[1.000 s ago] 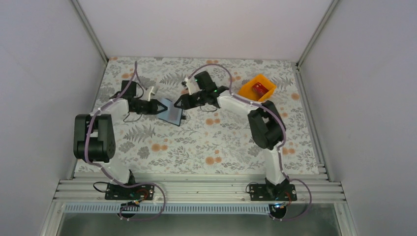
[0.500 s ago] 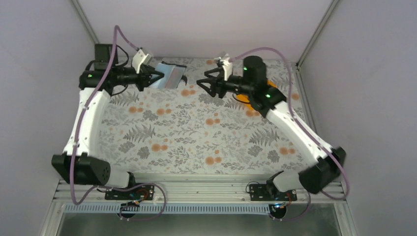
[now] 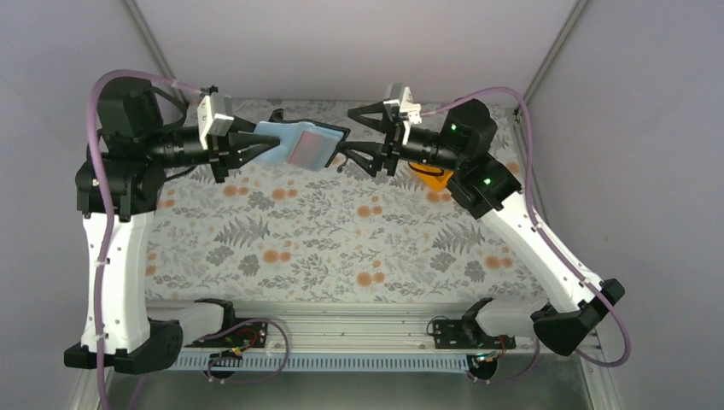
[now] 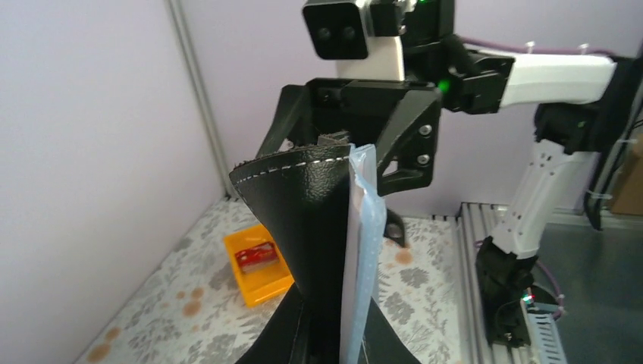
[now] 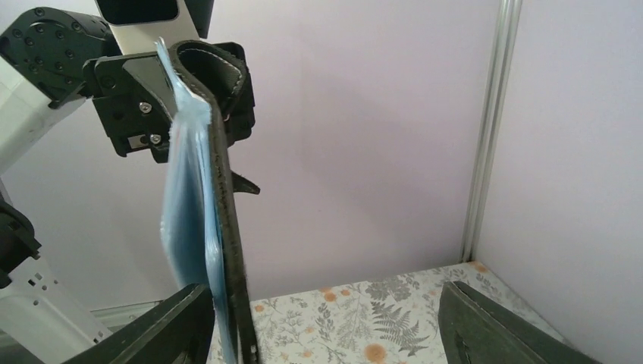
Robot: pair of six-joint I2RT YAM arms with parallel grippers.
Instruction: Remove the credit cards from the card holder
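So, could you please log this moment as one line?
left gripper: shut on card holder | right gripper: open, at its free edge | credit card: in orange bin

The card holder [image 3: 303, 145] sticks out from between the left fingers [image 3: 245, 147], raised above the desk [image 3: 341, 248]. Its free end lies at the tips of the right fingers [image 5: 497, 326], nearer one of them. Behind the right fingers, under that arm, a bin [image 4: 267, 293] on the desk holds a credit card [image 4: 255, 256].
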